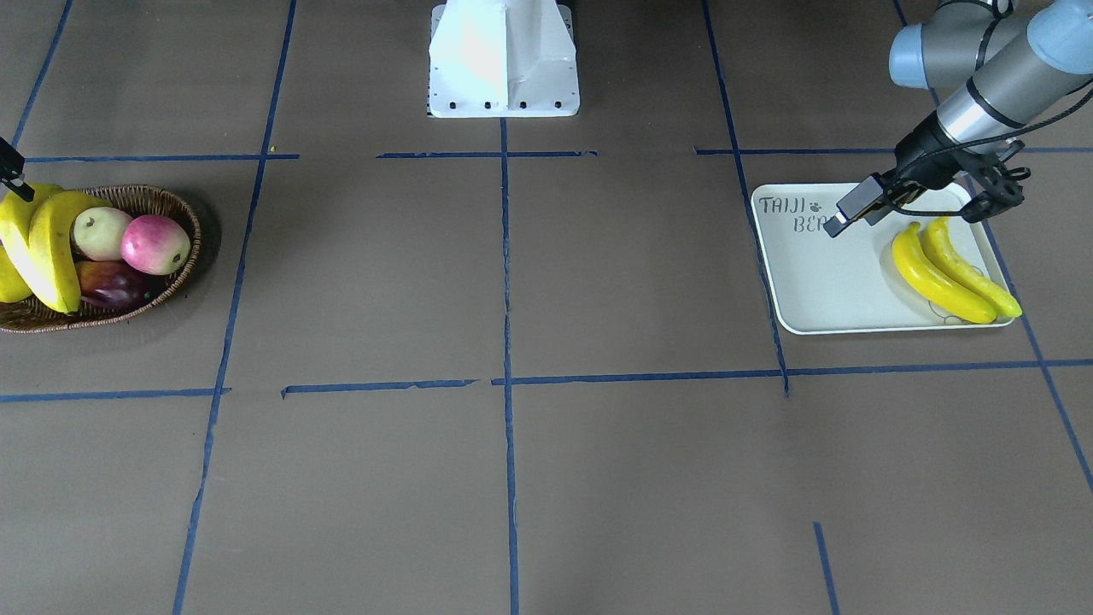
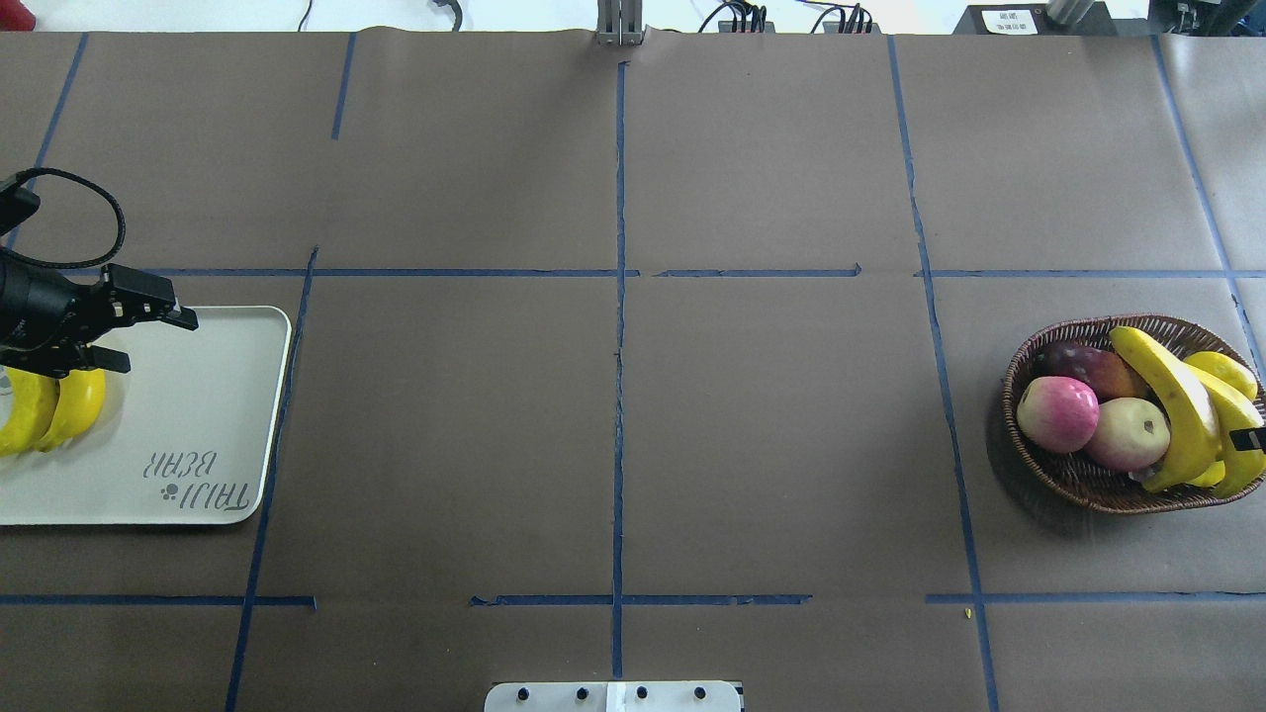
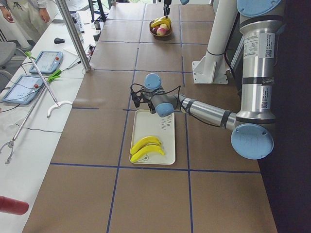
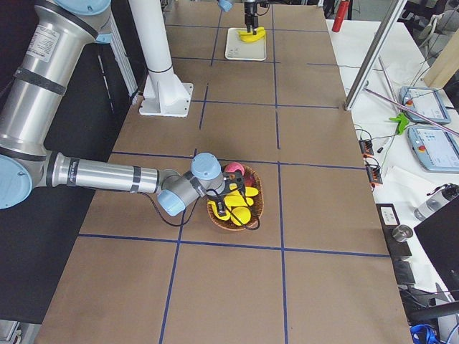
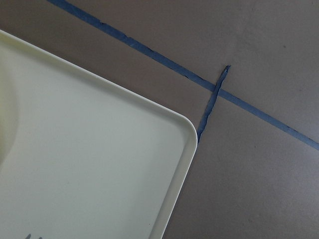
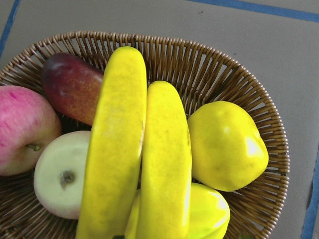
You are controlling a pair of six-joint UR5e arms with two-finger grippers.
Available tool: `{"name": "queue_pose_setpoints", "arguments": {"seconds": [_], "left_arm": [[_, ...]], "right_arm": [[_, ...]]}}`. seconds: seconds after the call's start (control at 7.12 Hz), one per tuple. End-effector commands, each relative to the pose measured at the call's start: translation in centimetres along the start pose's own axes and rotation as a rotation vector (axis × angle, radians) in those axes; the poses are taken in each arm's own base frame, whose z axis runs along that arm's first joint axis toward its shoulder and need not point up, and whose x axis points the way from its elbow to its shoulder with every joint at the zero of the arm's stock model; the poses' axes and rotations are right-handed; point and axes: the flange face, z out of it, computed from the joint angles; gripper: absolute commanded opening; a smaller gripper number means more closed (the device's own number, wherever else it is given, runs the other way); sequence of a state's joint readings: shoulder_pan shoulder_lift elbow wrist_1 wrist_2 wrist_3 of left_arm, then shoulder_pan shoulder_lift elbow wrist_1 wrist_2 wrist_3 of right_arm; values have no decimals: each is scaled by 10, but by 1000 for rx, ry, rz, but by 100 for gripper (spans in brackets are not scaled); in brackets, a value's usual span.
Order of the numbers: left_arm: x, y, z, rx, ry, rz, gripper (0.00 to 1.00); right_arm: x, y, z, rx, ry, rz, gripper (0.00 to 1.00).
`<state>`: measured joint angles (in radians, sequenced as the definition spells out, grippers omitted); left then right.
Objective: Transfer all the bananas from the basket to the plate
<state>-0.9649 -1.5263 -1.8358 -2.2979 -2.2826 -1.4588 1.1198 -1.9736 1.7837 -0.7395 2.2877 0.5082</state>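
Two long yellow bananas (image 1: 931, 278) (image 2: 74, 405) lie side by side on the pale tray printed "TAIJI BEAR" (image 1: 820, 282) (image 2: 188, 415). My left gripper (image 2: 158, 341) (image 1: 854, 218) hovers open and empty over the tray, beside them. Two more bananas (image 2: 1177, 405) (image 6: 117, 139) arch over the other fruit in the brown wicker basket (image 2: 1068, 470) (image 1: 171, 205). My right gripper (image 2: 1254, 440) (image 1: 13, 175) is over the basket. One black finger touches a banana there, the rest is cut off by the frame edge, and the gripper is mostly open, but I cannot tell whether it is moving.
The basket also holds a pink apple (image 2: 1058, 413), a pale apple (image 2: 1128, 433), a dark red mango (image 2: 1083, 361) and plump yellow-green fruits (image 6: 227, 144). Blue tape lines cross the brown table. The white robot base (image 1: 504, 60) stands at the middle of the robot's edge.
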Motion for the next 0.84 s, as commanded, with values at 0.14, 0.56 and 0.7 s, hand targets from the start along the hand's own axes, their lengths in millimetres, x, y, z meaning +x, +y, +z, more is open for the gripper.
{"name": "queue_pose_setpoints", "arguments": {"seconds": [0.14,0.56,0.7], "left_arm": [[0,0,1,-1,-1,0,100],[-1,0,1,-2,-3,-1,100],[-1,1,0,-1,-1,0,100]], "right_arm": [[-3,2,7,-21,-5,-3,66],[-7,1,16,-36,-1,-20,62],[-8,0,18,-39,-1,-21,61]]}}
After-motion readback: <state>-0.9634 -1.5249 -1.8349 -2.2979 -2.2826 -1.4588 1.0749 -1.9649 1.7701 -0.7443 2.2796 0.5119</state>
